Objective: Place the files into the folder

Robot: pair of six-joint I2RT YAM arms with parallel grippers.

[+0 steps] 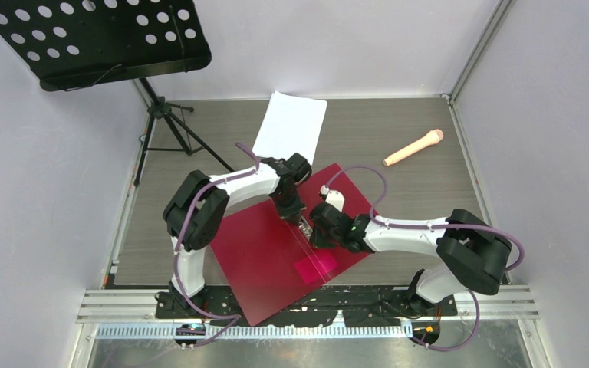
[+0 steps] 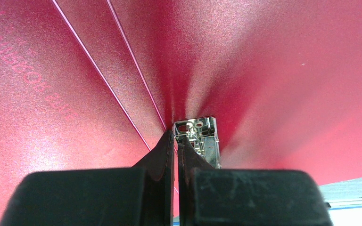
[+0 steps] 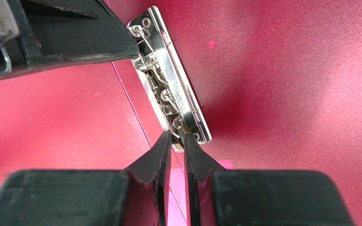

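Grey table (image 1: 399, 130) is bearing the open folder (image 1: 253, 253). Left gripper (image 2: 175, 137) is clenching shut beside its metal clip (image 3: 169, 80); right gripper (image 3: 176, 136) is nearly closed, grip unclear.

The folder (image 1: 253, 253) is dark red with a pink patch (image 1: 314, 267) and silvery clip (image 3: 169, 89), faint lettering (image 2: 23, 61) perhaps; the files (image 1: 290, 126) white.
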